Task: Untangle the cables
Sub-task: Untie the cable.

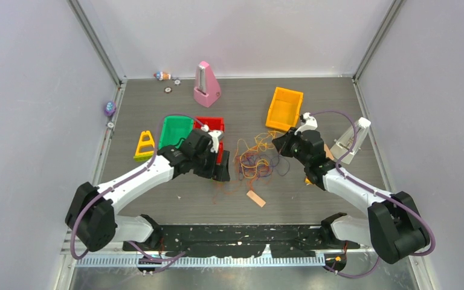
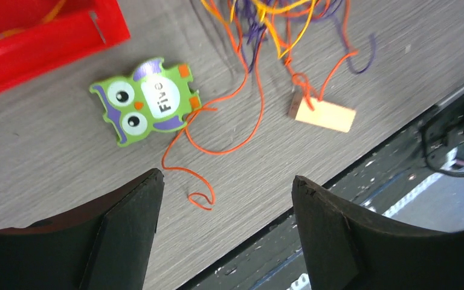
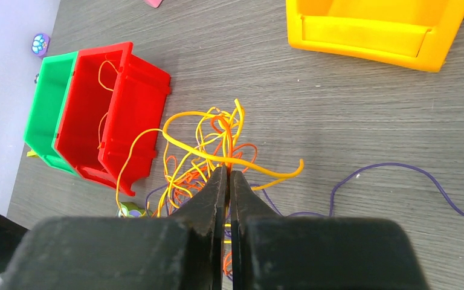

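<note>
The cables [image 1: 257, 160] lie as a loose tangle of orange, yellow and purple strands in the middle of the table, between the two arms. My right gripper [image 3: 229, 169] is shut, with orange and yellow strands of the cables [image 3: 205, 145] pinched at its tips; a purple strand trails off to the right. It sits at the tangle's right edge [image 1: 280, 144]. My left gripper [image 2: 226, 176] stands open over bare table with nothing between its fingers. A loose orange cable end [image 2: 200, 198] curls just ahead of it. In the top view it is at the tangle's left [image 1: 220, 172].
A red bin [image 1: 210, 124] and a green bin [image 1: 175, 132] stand left of the tangle, and a yellow bin [image 1: 284, 109] at the back right. A green owl piece [image 2: 148, 99] and a small wooden block [image 2: 325, 115] lie near the strands. A pink metronome [image 1: 206, 84] stands at the back.
</note>
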Robot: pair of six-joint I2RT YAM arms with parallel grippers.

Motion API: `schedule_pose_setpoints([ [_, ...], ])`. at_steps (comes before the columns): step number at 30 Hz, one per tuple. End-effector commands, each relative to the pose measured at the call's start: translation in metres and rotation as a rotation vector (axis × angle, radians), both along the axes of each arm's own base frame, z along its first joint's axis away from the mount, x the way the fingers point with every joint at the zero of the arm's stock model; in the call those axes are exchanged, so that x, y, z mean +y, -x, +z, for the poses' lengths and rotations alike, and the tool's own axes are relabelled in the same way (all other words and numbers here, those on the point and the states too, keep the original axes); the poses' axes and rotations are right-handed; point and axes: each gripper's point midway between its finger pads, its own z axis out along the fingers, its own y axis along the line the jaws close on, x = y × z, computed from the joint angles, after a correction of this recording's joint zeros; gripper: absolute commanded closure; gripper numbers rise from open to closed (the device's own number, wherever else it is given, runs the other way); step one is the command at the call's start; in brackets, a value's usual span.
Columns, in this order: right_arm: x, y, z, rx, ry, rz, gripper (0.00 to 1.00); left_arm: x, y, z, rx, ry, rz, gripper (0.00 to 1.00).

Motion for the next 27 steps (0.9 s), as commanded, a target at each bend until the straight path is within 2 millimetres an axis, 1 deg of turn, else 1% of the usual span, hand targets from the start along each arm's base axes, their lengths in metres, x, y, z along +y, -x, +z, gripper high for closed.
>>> schedule_pose_setpoints([
  [1,0.003,-0.004,0.012,-0.038,-0.037,0.0,0.94,0.017,0.012,-0.024,0.061,-0.141,0.019,0.22],
  [3,0.004,-0.003,0.014,-0.047,-0.042,0.008,0.94,0.02,0.019,-0.036,0.098,-0.142,0.038,0.23],
  [5,0.003,-0.003,0.015,-0.052,-0.041,0.006,0.94,0.014,0.024,-0.044,0.126,-0.103,0.042,0.26],
  [7,0.002,-0.003,0.015,-0.053,-0.038,0.003,0.94,0.011,0.029,-0.051,0.154,-0.096,0.035,0.33],
  [8,0.001,-0.002,0.014,-0.05,-0.034,-0.001,0.94,0.013,0.029,-0.054,0.16,-0.115,0.038,0.37],
  [10,-0.001,-0.002,0.012,-0.046,-0.027,-0.005,0.94,0.02,0.03,-0.06,0.167,-0.164,0.045,0.4],
  [11,-0.001,-0.001,0.012,-0.046,-0.025,-0.006,0.94,0.023,0.03,-0.062,0.168,-0.181,0.045,0.47],
  [12,-0.004,-0.001,0.011,-0.043,-0.019,-0.017,0.94,0.024,0.03,-0.063,0.165,-0.187,0.042,0.57],
  [13,-0.007,-0.001,0.01,-0.038,-0.013,-0.027,0.94,0.024,0.029,-0.063,0.161,-0.189,0.042,0.71],
  [14,-0.015,-0.002,0.008,-0.03,0.007,-0.07,0.94,0.023,0.028,-0.061,0.152,-0.179,0.038,0.92],
  [15,-0.022,-0.002,0.007,-0.026,0.018,-0.098,0.94,0.021,0.026,-0.056,0.132,-0.162,0.034,1.0],
  [17,-0.05,-0.004,0.001,0.0,0.074,-0.234,0.94,0.025,0.017,-0.037,0.053,-0.135,0.072,1.0],
  [18,-0.062,0.002,-0.004,0.029,0.103,-0.281,0.94,0.031,0.01,-0.024,-0.007,-0.125,0.107,1.0],
  [19,-0.08,0.002,-0.004,0.033,0.129,-0.373,0.94,0.039,0.004,-0.009,-0.066,-0.108,0.147,1.0],
  [20,-0.092,0.008,-0.007,0.05,0.153,-0.416,0.94,0.05,-0.004,0.007,-0.121,-0.09,0.197,1.0],
  [21,-0.109,0.01,-0.006,0.047,0.176,-0.495,0.94,0.062,-0.009,0.021,-0.163,-0.062,0.237,1.0],
  [22,-0.119,0.017,-0.007,0.055,0.192,-0.532,0.94,0.08,-0.018,0.036,-0.2,-0.035,0.306,1.0],
  [23,-0.133,0.019,-0.006,0.054,0.206,-0.6,0.94,0.085,-0.017,0.05,-0.222,0.012,0.314,1.0],
  [24,-0.14,0.025,-0.005,0.054,0.213,-0.626,0.94,0.103,-0.024,0.064,-0.256,0.042,0.377,1.0],
  [27,-0.169,0.039,0.0,0.044,0.217,-0.779,0.94,0.137,-0.026,0.109,-0.412,0.099,0.497,1.0],
])
